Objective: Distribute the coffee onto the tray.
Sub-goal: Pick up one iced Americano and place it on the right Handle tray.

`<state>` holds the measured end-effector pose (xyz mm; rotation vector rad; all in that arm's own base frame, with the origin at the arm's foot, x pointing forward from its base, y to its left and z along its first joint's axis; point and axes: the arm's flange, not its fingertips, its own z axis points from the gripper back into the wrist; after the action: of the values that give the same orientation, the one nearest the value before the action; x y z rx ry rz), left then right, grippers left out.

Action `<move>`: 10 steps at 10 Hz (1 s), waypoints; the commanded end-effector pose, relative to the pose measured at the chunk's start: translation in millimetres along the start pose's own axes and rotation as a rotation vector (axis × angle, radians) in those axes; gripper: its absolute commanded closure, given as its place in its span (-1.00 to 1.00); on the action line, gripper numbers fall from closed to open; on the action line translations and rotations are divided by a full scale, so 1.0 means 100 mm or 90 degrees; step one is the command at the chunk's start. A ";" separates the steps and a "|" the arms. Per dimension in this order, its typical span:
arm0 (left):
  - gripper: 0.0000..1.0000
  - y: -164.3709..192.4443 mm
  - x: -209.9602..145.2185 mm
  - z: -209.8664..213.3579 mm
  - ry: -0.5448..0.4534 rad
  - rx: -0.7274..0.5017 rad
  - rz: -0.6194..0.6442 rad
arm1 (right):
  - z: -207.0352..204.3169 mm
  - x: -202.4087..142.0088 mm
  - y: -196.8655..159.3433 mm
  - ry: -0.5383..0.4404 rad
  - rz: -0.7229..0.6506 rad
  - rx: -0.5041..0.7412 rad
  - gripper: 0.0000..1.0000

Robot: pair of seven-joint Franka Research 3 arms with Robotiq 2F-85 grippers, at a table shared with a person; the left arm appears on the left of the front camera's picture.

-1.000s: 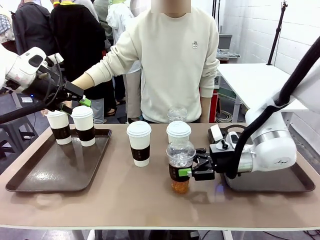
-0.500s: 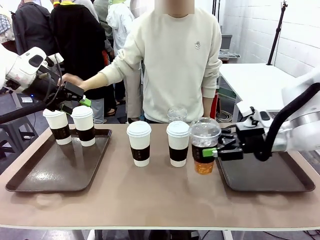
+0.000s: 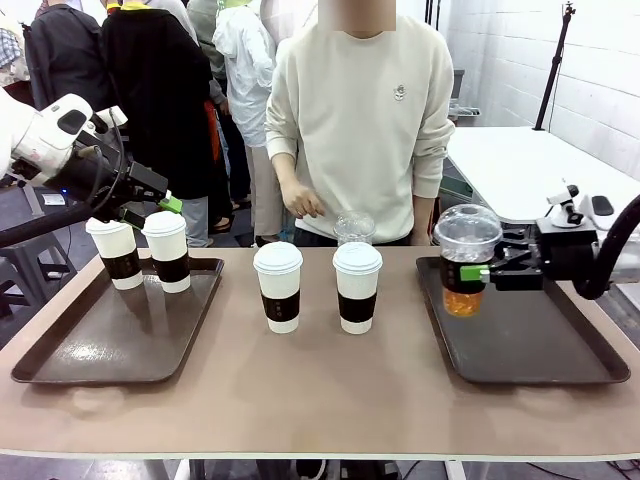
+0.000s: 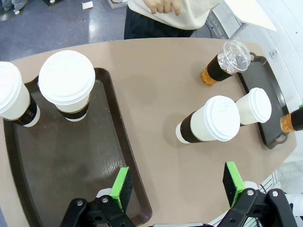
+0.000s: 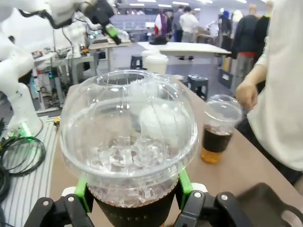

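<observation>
Right gripper [image 3: 463,272] is closed from both sides on a clear plastic dome-lidded cup of brown iced coffee [image 3: 466,238], green pads pressed to its dark band, holding it upright over the far left part of the right-hand dark brown tray [image 3: 540,365]; I cannot tell whether its base touches. On the beige table [image 3: 330,410] left of that tray stand 2 white lidded paper cups with dark brown sleeves [image 3: 278,285] [image 3: 357,285]. A 2nd clear iced-coffee cup [image 3: 354,228] stands beyond them, near the tray's far left corner. Well left of that tray, 2 more white sleeved cups [image 3: 112,252] [image 3: 167,250] stand on a second brown tray [image 3: 60,360], with the left gripper [image 3: 148,208] above them, jaws wide apart and empty.
</observation>
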<state>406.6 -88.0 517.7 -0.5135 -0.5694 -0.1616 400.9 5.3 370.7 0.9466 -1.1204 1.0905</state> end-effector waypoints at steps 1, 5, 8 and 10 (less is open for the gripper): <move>-1.00 0.01 0.00 -0.01 0.002 -0.009 0.004 | 0.13 0.01 -0.32 -0.001 -0.015 -0.012 -0.59; -1.00 0.01 0.00 -0.01 0.002 -0.009 0.004 | 0.19 -0.05 -0.28 0.002 -0.008 -0.031 -0.59; -1.00 0.01 0.00 -0.01 0.002 -0.009 0.004 | 0.19 -0.05 -0.28 0.002 -0.008 -0.031 -0.59; -1.00 0.01 0.00 -0.01 0.002 -0.009 0.004 | 0.19 -0.12 -0.32 0.004 -0.017 -0.031 -0.59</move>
<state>406.7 -87.9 517.6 -0.5134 -0.5691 -0.1610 427.5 -21.6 360.5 0.9179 -1.1209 1.0387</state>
